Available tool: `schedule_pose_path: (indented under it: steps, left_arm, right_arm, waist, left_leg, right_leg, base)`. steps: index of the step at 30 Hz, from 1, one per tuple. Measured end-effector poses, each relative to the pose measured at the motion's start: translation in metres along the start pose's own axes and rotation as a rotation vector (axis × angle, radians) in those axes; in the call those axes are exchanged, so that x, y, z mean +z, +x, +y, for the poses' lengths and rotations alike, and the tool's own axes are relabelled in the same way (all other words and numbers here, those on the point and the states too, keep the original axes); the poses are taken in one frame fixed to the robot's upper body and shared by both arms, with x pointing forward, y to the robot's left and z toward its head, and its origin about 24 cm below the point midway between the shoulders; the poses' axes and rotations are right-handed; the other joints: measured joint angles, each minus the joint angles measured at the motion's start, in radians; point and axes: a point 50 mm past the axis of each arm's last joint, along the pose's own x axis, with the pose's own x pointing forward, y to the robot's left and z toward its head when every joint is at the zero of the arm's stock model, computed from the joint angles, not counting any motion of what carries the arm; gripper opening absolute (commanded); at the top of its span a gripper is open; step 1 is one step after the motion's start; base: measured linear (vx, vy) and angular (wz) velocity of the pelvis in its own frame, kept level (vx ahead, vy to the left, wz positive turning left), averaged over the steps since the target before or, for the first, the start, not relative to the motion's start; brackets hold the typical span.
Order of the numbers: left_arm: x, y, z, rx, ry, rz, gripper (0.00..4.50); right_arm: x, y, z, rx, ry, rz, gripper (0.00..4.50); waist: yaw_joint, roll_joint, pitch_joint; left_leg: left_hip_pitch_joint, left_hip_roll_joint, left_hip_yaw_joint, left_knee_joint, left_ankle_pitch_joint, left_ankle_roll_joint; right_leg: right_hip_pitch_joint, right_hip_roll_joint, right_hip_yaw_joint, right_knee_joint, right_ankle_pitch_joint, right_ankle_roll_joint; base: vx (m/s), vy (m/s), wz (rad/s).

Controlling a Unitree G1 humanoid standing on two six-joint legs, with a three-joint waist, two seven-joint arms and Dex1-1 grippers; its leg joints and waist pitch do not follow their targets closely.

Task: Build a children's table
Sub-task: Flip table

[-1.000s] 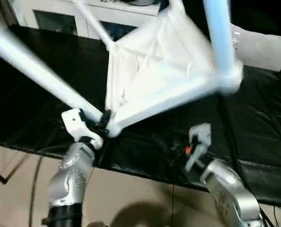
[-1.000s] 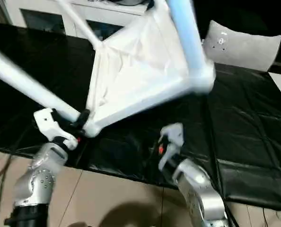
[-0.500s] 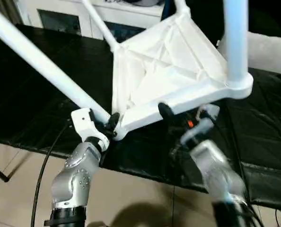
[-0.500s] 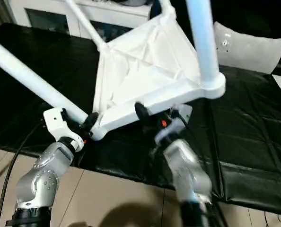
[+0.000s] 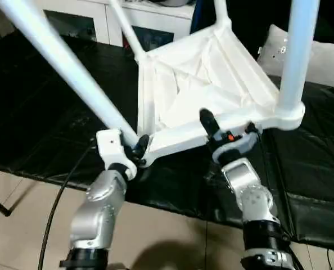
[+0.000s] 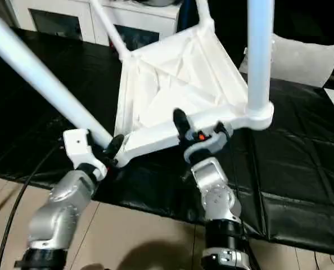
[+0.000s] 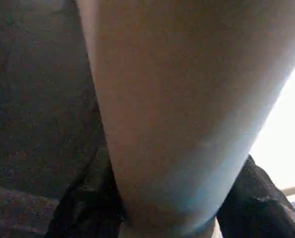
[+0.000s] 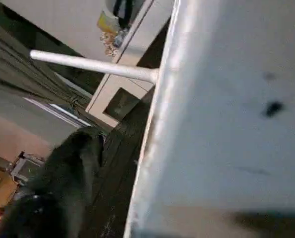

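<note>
Left gripper (image 5: 138, 151) clamped at half width on the base of a leg (image 5: 66, 63) of the children's table (image 5: 201, 84), right by the near corner socket. Right gripper (image 5: 226, 132) spread wide across the near edge of the tabletop, one black finger (image 5: 207, 121) over the ribbed underside; impossible to tell whether actually gripping. Table upside down, underside facing the camera, above a black quilted worktop (image 5: 37, 129). Another leg (image 5: 297, 50) standing up from the right corner socket, two more reaching up behind. Beyond the worktop, a white cabinet (image 5: 88, 19) with glass doors; to the right, a pale cushion (image 5: 324, 56). Below, beige tiled floor (image 5: 21, 225) with a black cable (image 5: 57, 208) trailing down.

From the right eye, same arrangement: silver forearms rising from below, cabinet (image 6: 71, 17) at the back, cushion (image 6: 307, 56) on the worktop (image 6: 302, 169).

At the left wrist, held leg (image 7: 182, 114) close up, dark fingers (image 7: 88, 198) on either side, black worktop behind.

At the right wrist, white table edge (image 8: 227, 124) close up, one black finger (image 8: 63, 183) beside it, a far leg (image 8: 93, 64) crossing before the cabinet.
</note>
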Motion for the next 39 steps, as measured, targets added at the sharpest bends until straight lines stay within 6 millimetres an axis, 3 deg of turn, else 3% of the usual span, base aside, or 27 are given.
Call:
schedule_pose_path:
  steps: [8,10,18,21,30,35,39]
  left_arm:
    - [-0.003,0.002,-0.007,-0.033,0.062,-0.004,2.09]
    - [-0.003,0.002,-0.007,-0.035,0.065,-0.005,2.09]
    - [-0.004,0.002,-0.007,-0.038,0.075,-0.015,2.09]
    - [-0.004,0.001,-0.005,-0.068,0.047,-0.015,2.79]
    - [-0.012,-0.006,0.009,-0.140,0.014,-0.005,3.45]
    - [-0.016,-0.021,0.020,-0.221,0.034,0.008,3.84]
    - [-0.030,-0.042,0.039,-0.223,0.069,0.082,4.20]
  right_arm:
    - [0.005,-0.001,-0.011,-0.074,0.129,-0.034,3.13]
    - [0.005,-0.001,-0.011,-0.076,0.133,-0.034,3.13]
    - [0.006,-0.002,-0.013,-0.088,0.131,-0.038,2.39]
    - [0.006,-0.002,-0.012,-0.088,0.127,-0.042,2.12]
    - [0.005,0.003,-0.006,-0.070,0.091,-0.036,1.94]
    - [0.010,0.005,-0.003,-0.072,0.053,-0.066,1.93]
    - [0.027,0.010,0.003,-0.092,0.002,-0.126,1.93]
  waist:
    - [0.002,0.002,0.001]
    - [0.002,0.003,0.002]
    - [0.002,0.003,0.002]
    - [0.002,0.004,0.002]
    - [-0.006,0.005,0.003]
    - [-0.005,0.005,0.003]
    - [-0.001,0.007,0.005]
  left_leg:
    - [-0.001,0.000,0.000,0.000,0.000,0.000]
    - [-0.002,0.000,0.000,0.000,0.000,0.000]
    - [-0.003,0.000,0.000,0.000,0.000,0.001]
    - [-0.003,0.000,0.001,0.000,0.001,0.001]
    - [-0.004,0.000,0.001,0.000,0.001,0.000]
    - [-0.013,0.000,0.002,0.000,0.008,0.006]
    - [-0.015,0.001,0.002,0.000,0.009,0.005]
  right_leg:
    - [-0.001,0.000,0.000,0.000,0.000,0.000]
    - [-0.002,0.000,0.000,0.000,0.000,0.000]
    - [-0.003,0.000,0.000,0.000,0.000,0.000]
    - [-0.003,0.000,0.000,0.001,0.000,0.000]
    - [-0.006,0.000,0.000,0.002,0.001,-0.001]
    - [-0.017,0.000,0.000,0.005,0.002,-0.003]
    - [-0.020,0.000,0.000,0.009,0.003,-0.004]
  base:
    - [0.000,0.000,0.00]
    - [0.000,0.000,0.00]
    - [0.000,0.000,0.00]
    - [0.000,0.000,0.00]
    - [0.000,0.000,0.00]
    - [0.000,0.000,0.00]
    - [0.000,0.000,0.00]
